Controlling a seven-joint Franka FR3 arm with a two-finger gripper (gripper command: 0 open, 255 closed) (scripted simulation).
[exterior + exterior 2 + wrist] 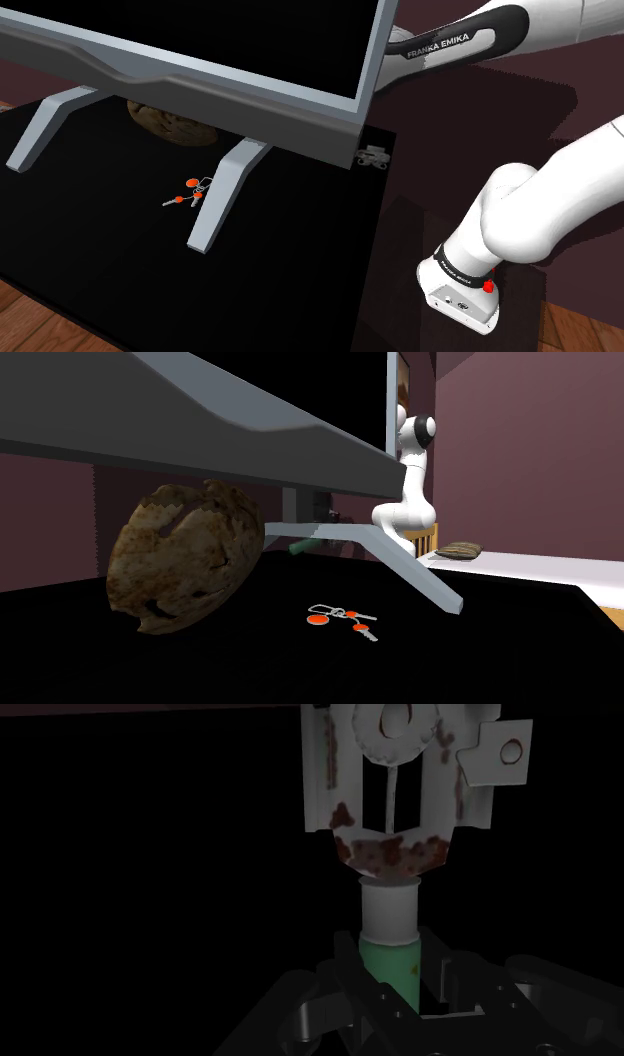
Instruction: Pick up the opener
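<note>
Arm [545,200] bent over behind monitor [200,40], gripper [398,962] straddling opener [395,794] handle

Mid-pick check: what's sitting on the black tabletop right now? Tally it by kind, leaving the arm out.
Opener: 1
Key bunch with red tags: 1
Brown crusty lump: 1
Screen on grey legs: 1
Total: 4
</note>
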